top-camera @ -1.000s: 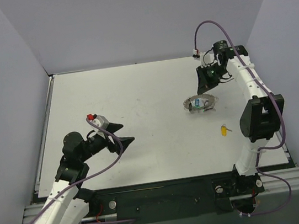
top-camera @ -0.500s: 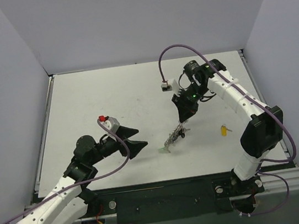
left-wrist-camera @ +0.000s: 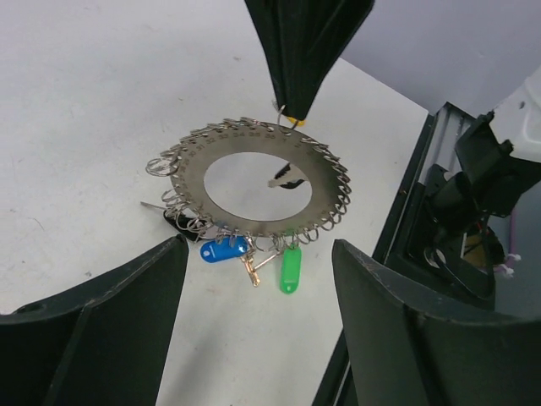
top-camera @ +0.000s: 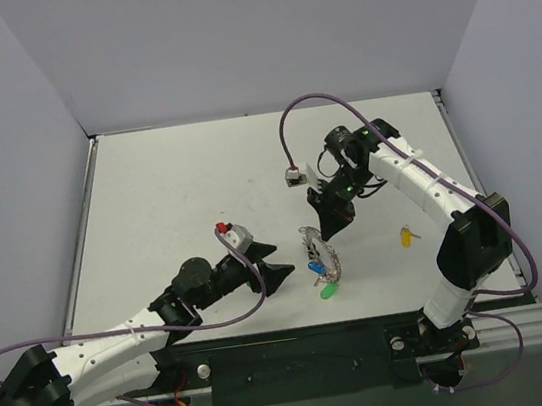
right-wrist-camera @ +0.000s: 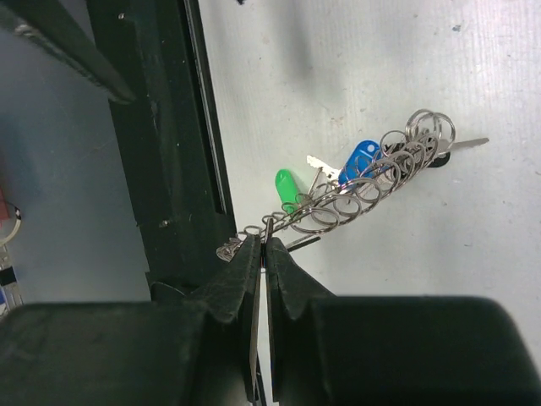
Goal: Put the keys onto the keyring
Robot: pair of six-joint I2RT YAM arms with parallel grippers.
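Observation:
The keyring (top-camera: 324, 257), a silvery loop rimmed with small rings, hangs from my right gripper (top-camera: 332, 232), which is shut on its rim just above the table's front centre. A blue key (top-camera: 316, 268) and a green key (top-camera: 328, 292) hang from it. In the right wrist view the fingers (right-wrist-camera: 264, 247) pinch the keyring (right-wrist-camera: 372, 190) edge, with the blue key (right-wrist-camera: 362, 161) and green key (right-wrist-camera: 286, 186) beyond. My left gripper (top-camera: 285, 259) is open and empty, just left of it. Its view shows the keyring (left-wrist-camera: 190, 173), blue key (left-wrist-camera: 223, 250) and green key (left-wrist-camera: 290, 268) ahead of its gripper (left-wrist-camera: 254, 338). A yellow key (top-camera: 407, 236) lies alone to the right.
The black front rail (top-camera: 301, 345) runs close below the ring and shows in the left wrist view (left-wrist-camera: 448, 220) and in the right wrist view (right-wrist-camera: 161, 127). Grey walls (top-camera: 27, 116) enclose the white table (top-camera: 176, 176) on three sides.
My right gripper took the keyring from the back right and carried it forward and left to front centre. My left arm reached right toward it, gripper still open.

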